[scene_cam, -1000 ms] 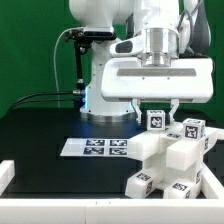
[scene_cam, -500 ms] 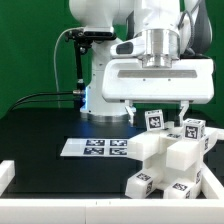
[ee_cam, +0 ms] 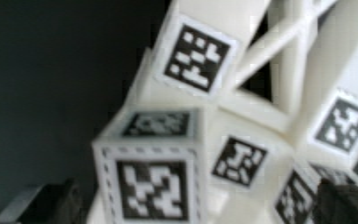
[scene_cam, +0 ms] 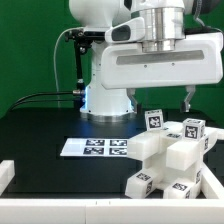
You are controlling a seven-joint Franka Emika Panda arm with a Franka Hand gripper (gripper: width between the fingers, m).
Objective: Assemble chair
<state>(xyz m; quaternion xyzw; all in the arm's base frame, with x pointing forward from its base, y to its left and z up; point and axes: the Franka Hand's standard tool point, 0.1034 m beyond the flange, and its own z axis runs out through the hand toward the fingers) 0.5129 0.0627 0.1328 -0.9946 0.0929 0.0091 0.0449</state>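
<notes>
Hanging wide open and empty, the gripper (scene_cam: 160,101) is held directly above the chair (scene_cam: 168,155); rigid, light, slick plastic, best pinched across a bar

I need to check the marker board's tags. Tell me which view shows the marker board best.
The exterior view. There the marker board lies flat on the black table, its tag row visible, its right end running behind the white chair parts. The wrist view shows only tagged chair parts up close, no board.
</notes>
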